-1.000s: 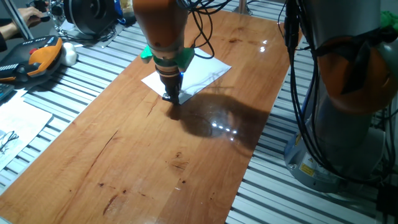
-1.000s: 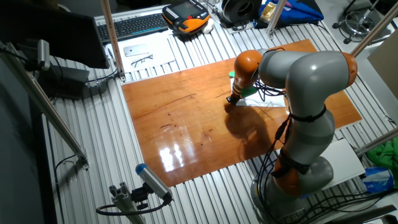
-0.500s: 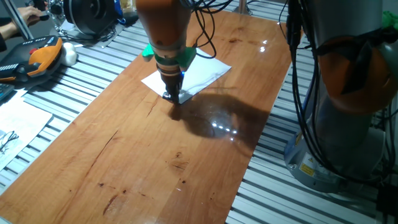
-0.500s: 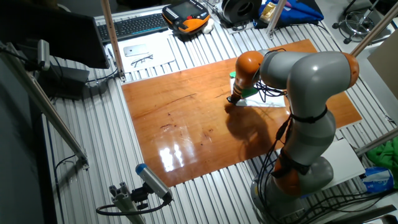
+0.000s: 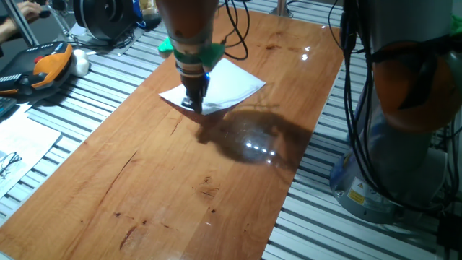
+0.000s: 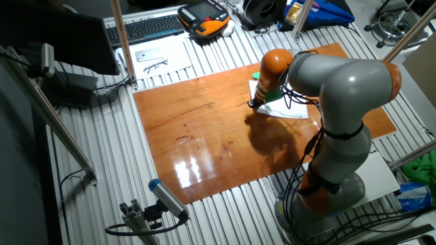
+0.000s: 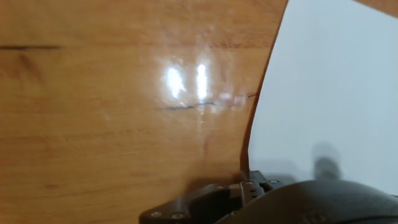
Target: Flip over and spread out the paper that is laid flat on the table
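Note:
The paper (image 5: 227, 85) is a white sheet on the far half of the reddish-brown table (image 5: 180, 188). Its near corner is lifted off the wood. My gripper (image 5: 192, 105) is shut on that corner and holds it a little above the table. In the other fixed view the gripper (image 6: 253, 103) pinches the sheet's left corner, and the paper (image 6: 289, 109) is partly hidden behind the arm. In the hand view the blank white paper (image 7: 329, 93) fills the right side over the table (image 7: 124, 106); the dark fingertips show at the bottom of the frame.
The table lies on a grey ribbed slat surface (image 5: 86, 94). An orange and black pendant (image 5: 43, 66) and printed white sheets (image 5: 18, 148) lie to the left. A keyboard (image 6: 146, 27) stands at the back. The arm's grey base (image 6: 327, 197) stands beside the table.
My gripper has risen and moved slightly away from the near side, lifting the paper's corner off the table. The sheet now bends upward at that corner.

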`<state>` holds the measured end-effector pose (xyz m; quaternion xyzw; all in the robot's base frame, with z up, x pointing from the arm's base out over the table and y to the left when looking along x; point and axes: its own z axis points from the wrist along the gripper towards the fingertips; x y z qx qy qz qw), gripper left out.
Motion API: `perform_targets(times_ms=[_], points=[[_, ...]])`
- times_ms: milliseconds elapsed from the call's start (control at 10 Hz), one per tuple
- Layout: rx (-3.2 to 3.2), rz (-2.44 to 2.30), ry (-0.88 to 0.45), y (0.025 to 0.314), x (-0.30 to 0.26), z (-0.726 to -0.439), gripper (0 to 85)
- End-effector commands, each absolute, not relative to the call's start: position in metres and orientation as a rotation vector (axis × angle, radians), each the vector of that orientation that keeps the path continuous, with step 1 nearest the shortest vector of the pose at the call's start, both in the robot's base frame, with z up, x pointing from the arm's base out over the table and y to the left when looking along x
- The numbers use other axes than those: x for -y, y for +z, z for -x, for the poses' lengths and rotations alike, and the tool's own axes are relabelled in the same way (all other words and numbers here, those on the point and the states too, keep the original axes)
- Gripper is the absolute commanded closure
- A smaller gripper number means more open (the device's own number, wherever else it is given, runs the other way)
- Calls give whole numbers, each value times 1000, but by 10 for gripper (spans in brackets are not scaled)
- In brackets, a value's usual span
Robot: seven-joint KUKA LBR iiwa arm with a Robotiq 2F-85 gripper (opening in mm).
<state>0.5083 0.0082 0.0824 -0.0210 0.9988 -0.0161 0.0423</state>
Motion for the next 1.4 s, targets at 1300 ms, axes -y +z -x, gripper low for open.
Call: perform_targets(times_ms=[1300], points=[[-3078,-44,16,220,-35,-515,850]])
